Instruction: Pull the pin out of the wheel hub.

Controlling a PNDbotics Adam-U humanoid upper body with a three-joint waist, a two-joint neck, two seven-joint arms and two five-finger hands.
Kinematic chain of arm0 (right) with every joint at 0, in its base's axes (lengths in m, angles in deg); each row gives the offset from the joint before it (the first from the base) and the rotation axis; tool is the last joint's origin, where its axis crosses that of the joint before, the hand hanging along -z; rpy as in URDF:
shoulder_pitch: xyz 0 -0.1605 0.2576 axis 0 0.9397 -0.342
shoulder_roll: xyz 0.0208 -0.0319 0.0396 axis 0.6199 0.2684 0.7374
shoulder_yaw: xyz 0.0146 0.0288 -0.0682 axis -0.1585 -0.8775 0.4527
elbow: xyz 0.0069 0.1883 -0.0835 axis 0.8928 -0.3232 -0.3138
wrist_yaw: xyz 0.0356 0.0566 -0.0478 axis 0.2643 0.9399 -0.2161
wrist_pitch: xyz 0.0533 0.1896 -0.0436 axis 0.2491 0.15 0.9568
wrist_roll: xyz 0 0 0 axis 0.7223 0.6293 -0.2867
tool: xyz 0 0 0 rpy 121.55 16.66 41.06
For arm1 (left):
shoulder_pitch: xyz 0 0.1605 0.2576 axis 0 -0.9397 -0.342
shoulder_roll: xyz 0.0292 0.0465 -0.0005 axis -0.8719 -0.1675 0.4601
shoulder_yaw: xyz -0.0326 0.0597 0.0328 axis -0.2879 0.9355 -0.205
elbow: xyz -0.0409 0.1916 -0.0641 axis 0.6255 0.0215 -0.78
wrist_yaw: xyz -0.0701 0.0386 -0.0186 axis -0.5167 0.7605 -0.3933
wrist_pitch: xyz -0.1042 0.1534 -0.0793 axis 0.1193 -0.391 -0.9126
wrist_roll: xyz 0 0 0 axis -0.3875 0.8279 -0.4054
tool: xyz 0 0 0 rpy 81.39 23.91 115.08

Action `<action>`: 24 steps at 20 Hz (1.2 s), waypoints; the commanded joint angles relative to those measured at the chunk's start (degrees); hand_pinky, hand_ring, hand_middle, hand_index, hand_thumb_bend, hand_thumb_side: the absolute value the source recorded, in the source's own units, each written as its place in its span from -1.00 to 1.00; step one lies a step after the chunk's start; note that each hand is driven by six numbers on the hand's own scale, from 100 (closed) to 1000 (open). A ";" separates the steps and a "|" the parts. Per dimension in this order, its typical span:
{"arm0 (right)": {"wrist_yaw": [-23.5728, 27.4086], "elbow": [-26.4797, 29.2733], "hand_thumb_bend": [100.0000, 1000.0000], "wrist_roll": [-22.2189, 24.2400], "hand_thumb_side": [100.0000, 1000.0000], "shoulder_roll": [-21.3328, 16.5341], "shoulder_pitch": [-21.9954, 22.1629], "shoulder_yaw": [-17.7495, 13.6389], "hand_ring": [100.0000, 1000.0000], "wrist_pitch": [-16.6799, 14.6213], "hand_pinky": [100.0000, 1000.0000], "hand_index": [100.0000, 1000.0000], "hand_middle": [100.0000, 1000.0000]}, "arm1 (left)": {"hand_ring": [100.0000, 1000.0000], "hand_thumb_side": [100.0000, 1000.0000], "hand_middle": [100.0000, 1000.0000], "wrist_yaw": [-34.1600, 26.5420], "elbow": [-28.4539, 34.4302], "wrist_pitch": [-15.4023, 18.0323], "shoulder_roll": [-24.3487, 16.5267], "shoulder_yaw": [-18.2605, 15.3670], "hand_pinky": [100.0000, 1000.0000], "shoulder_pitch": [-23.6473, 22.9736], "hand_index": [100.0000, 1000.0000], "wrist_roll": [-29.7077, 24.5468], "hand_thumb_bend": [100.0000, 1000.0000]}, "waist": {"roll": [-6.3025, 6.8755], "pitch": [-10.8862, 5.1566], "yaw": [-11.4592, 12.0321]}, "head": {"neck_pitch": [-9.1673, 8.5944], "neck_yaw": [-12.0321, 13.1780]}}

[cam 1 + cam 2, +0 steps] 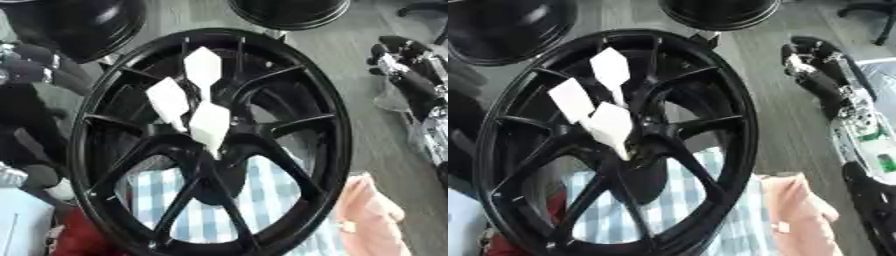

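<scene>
In the left eye view we see the black wheel (210, 142) standing tilted over a blue checked cloth (262, 200), with three white pins (210, 127) fanned out at its centre — wide heads up, narrow tips pointing down into the middle, their long axes near vertical. Our right hand (404, 62) shows at the right edge, well apart from the wheel. In the right eye view that hand (811, 57) hangs beside the rim, holding nothing — we cannot tell how its fingers are set.
</scene>
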 commanded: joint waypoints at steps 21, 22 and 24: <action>-0.21 0.18 -0.70 -0.19 -0.46 -1.56 0.16 -0.51 0.35 0.09 0.40 0.51 0.26 | 0.64 -1.00 0.50 -7.46 -14.27 0.93 11.09 -1.37 0.74 16.24 0.59 -22.33 0.01 | -0.19 -1.78 0.72 | 0.98 -1.18; -0.29 0.16 -0.70 -0.22 -0.46 -1.59 0.21 -0.54 0.35 0.10 0.40 0.51 0.26 | 0.63 -1.00 0.48 -7.47 -15.58 1.10 11.93 -1.20 0.74 17.30 0.58 -23.26 0.00 | -0.20 -1.79 0.77 | 0.97 -1.26; -0.25 0.14 -0.70 -0.27 -0.46 -1.56 0.23 -0.61 0.35 0.09 0.40 0.51 0.26 | 0.60 -1.00 0.46 -7.42 -18.06 1.40 13.91 -0.80 0.72 19.55 0.55 -24.13 -0.05 | -0.19 -1.78 0.74 | 0.85 -1.29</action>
